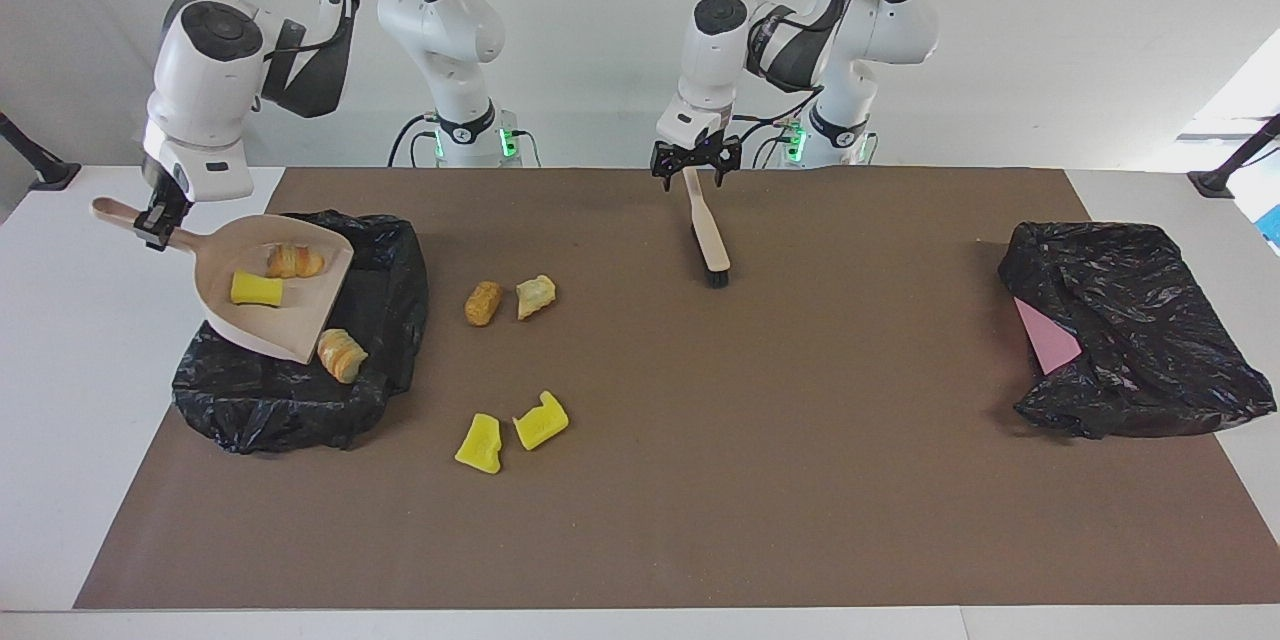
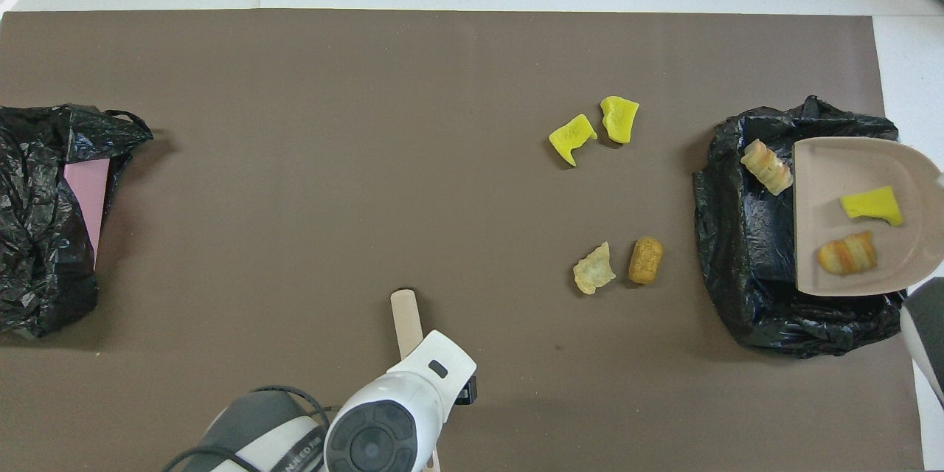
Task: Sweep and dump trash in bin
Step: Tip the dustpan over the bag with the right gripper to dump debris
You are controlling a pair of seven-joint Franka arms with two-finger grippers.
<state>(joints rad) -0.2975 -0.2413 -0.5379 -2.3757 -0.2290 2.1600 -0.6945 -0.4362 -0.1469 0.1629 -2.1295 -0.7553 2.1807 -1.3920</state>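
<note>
No brand or label legible on the arms, the tools or the bags.

Surface: brown mat [image 1: 800, 480] over a white table [image 1: 50, 440], filling most of both frames; plain white wall across the top of the facing view.

Right gripper [image 1: 152, 218], upper left of the facing view, is pinched on the handle of the beige dustpan [image 1: 270, 305], which is tilted with its open edge down over the black bag-lined bin [image 1: 260, 400] at left centre. In the overhead view only the dustpan [image 2: 855, 225], bin and part of the arm show, at the right edge.

Trash: one yellow chunk [image 1: 256, 288] and one striped bread lump [image 1: 294, 261] lie in the pan; a second striped lump [image 1: 342, 355] sits at the pan's lip, on the bag. On the mat, left of centre in the facing view: brown lump [image 1: 483, 303] beside a pale lump [image 1: 536, 296]; lower down, two yellow chunks [image 1: 510, 430] side by side.

Left gripper [image 1: 692, 170], top centre of the facing view, fingers spread, brush let go on the mat below them. Brush bristles rest on the mat.

Second black bag [image 1: 1130, 330] with a pink sheet [image 1: 1045, 340] at the right of the facing view.
</note>
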